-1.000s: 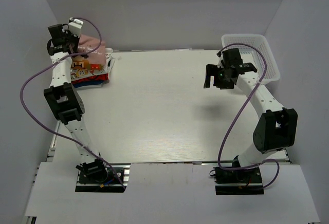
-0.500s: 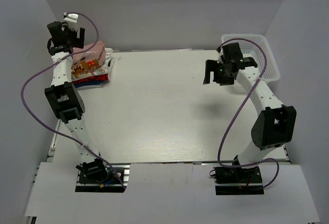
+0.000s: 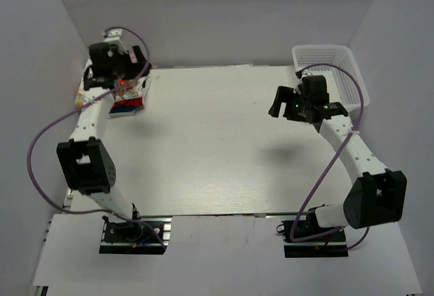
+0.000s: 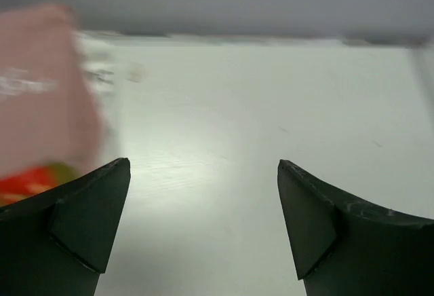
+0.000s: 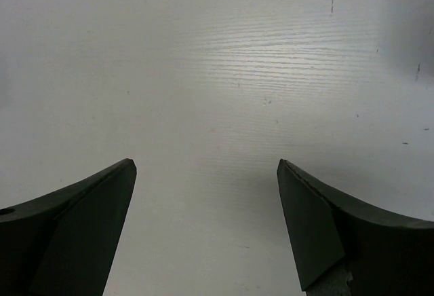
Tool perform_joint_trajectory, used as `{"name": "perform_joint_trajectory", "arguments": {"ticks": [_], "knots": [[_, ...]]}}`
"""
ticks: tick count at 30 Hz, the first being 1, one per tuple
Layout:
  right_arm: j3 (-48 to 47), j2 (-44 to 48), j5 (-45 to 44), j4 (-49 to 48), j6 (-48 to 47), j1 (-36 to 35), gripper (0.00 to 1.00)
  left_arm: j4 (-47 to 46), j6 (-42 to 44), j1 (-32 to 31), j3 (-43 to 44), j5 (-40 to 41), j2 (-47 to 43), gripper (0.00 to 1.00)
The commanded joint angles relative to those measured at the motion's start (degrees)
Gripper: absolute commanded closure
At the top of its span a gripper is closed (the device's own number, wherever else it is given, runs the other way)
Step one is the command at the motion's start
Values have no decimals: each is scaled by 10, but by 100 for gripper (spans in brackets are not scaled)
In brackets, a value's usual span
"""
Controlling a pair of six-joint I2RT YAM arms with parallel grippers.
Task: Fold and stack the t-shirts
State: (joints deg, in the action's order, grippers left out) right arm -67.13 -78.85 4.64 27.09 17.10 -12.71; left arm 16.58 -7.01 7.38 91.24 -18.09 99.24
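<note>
**Both grippers spread, nothing held**

The left gripper is shown with its jaws spread and empty. The dusty-pink tee, blurred, is seen just to its left, on the stack of folded t-shirts. The right gripper is likewise held wide over the bare table, with the white mesh basket behind it.

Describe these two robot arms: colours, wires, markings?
The left arm and right arm are slim white links with chunky black joints. A purple cable loops beside each. The fingers are dark, matte wedges. A small red light glows at the left wrist, a green light at the right.
</note>
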Motion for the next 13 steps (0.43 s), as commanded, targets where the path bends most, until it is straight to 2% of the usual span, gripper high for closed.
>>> {"name": "perform_joint_trajectory", "arguments": {"ticks": [1,2,5,9,13], "knots": [[29,39,-6,-65,30,3,10,-37,-78,-80,-118,-44,-106,1],[46,45,-7,-71,30,3,10,-31,-71,-110,-134,-32,-123,1],[86,83,-15,-92,42,3,10,28,-63,-146,-172,34,-183,1],[112,121,-39,-105,53,4,10,33,-80,-160,-263,66,-279,1],[140,157,-19,-131,48,2,10,33,-86,-160,-287,78,-324,1]]}}
